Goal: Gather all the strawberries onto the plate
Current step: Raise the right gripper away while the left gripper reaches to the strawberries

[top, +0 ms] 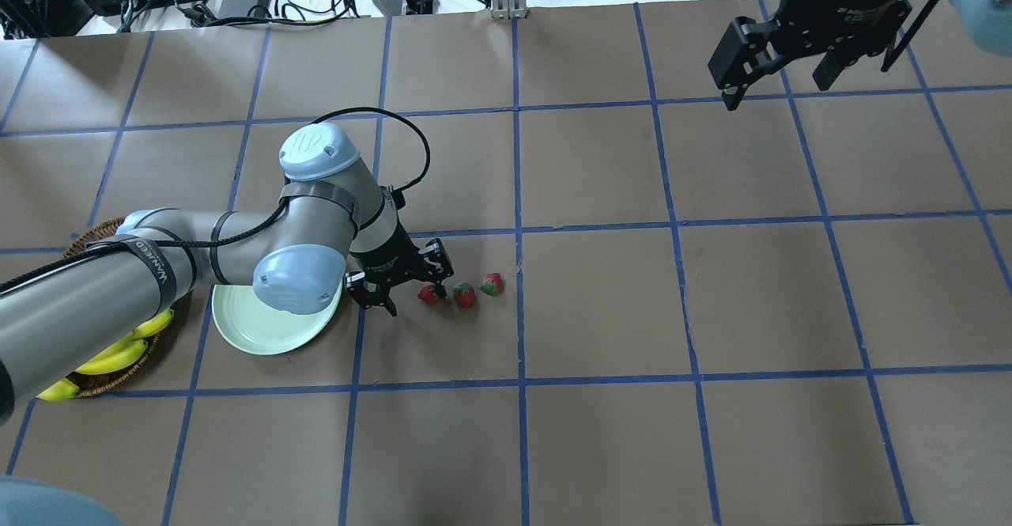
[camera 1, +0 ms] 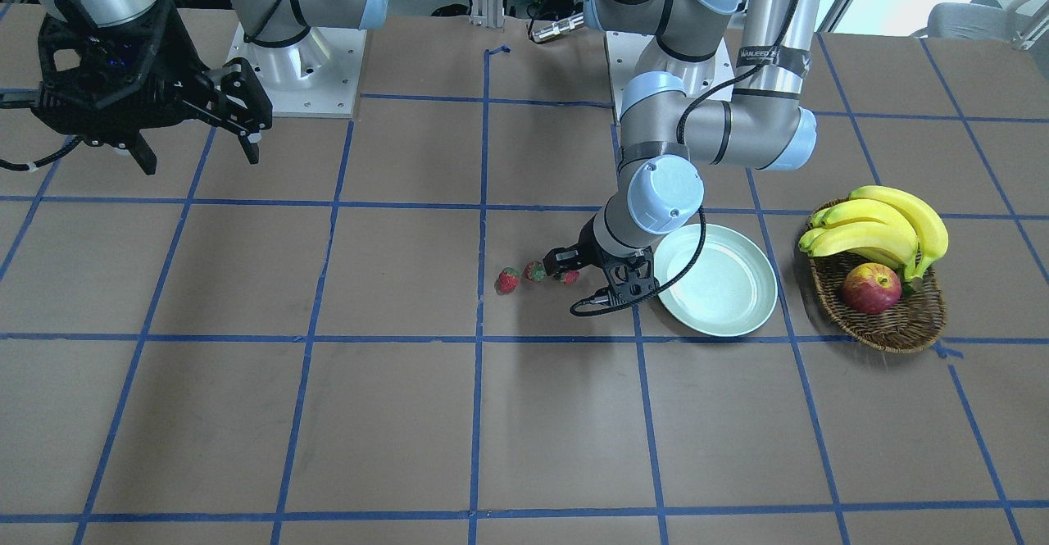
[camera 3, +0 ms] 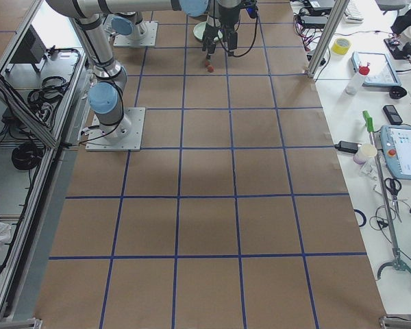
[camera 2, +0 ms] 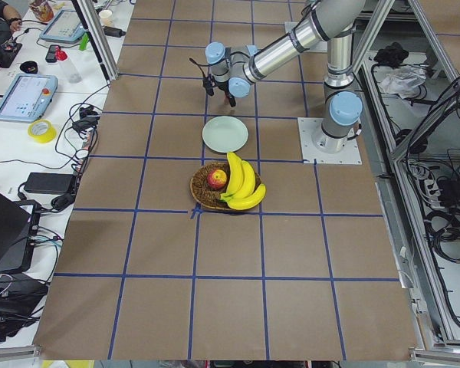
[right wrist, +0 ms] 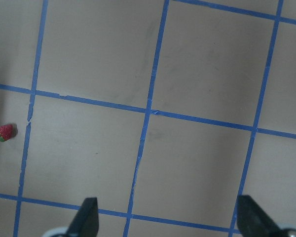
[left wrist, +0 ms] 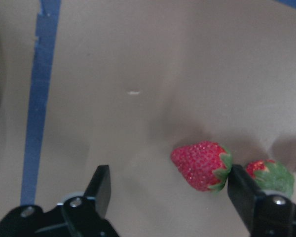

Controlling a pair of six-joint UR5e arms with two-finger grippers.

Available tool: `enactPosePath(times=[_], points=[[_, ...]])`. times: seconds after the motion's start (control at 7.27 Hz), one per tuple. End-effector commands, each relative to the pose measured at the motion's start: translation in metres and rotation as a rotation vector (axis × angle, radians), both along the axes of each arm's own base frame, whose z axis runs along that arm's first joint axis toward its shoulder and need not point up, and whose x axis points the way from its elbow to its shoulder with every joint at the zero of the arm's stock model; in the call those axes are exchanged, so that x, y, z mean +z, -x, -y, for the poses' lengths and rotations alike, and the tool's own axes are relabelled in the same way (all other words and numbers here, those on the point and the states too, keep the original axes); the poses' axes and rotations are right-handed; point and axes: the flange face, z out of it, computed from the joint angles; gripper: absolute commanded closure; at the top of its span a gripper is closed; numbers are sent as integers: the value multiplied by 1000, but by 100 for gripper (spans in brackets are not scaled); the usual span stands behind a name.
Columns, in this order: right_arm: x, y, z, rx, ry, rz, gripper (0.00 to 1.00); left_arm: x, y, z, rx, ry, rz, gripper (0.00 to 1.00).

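Three strawberries lie in a row on the brown table: [top: 429,294], [top: 464,295], [top: 492,284], also in the front view [camera 1: 569,276], [camera 1: 535,271], [camera 1: 508,280]. The mint-green plate [top: 261,344] [camera 1: 762,299] is empty, beside the left arm. My left gripper [top: 415,289] [camera 1: 583,281] is open and low over the table. In the left wrist view the nearest strawberry [left wrist: 201,165] lies between its fingers [left wrist: 101,185], close to one of them; my left gripper [left wrist: 168,177] is not closed on it. My right gripper [top: 779,87] [camera 1: 201,156] [right wrist: 170,217] is open, empty, raised far away.
A brown wicker basket [camera 1: 889,333] with bananas [camera 1: 885,225] and a red-yellow apple [camera 1: 870,288] stands just beyond the plate. Blue tape lines grid the table. The left arm's wrist hangs over part of the plate in the overhead view.
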Motion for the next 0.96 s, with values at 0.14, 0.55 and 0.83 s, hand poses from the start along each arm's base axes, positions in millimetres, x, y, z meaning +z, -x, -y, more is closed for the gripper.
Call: enactPosePath(times=[0.14,0.55,0.83], points=[[0,0,0,2,-2,0,0,-5,4,3,7,-8,-34,35],[-1,0,0,0,-3,0,0,-1,4,5,7,4,-35,100],[0,0,0,0,-3,0,0,25,2,23,-12,60,-17,100]])
